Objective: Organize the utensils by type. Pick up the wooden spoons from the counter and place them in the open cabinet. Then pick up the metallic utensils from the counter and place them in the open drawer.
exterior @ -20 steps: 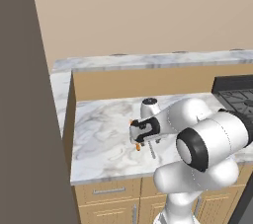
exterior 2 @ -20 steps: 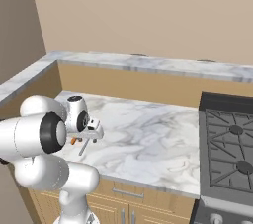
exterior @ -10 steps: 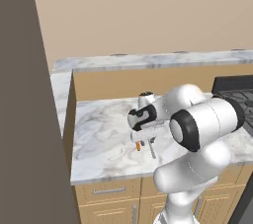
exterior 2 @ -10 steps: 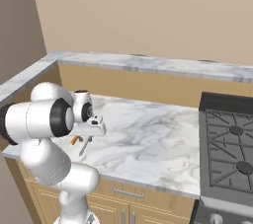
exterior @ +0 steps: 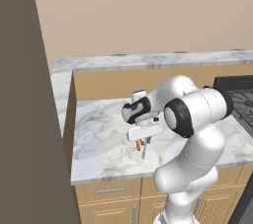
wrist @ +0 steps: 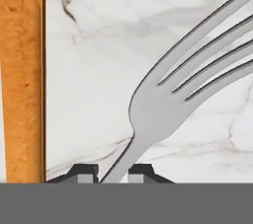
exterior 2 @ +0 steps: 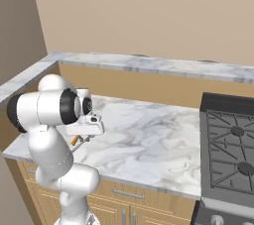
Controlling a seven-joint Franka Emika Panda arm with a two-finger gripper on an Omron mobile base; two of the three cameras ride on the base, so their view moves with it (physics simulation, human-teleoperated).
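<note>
Hand view: gripper (wrist: pixel 112 172) jaws, wide a sec ago, now clamped on fork (wrist: pixel 163 104) neck beside wooden spoon (wrist: pixel 22 90); lift judged next.

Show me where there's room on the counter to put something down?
Bare marble lies between the hand and the stove, and by the back ledge. It's crowded under the hand, where the fork and wooden handle lie.
</note>
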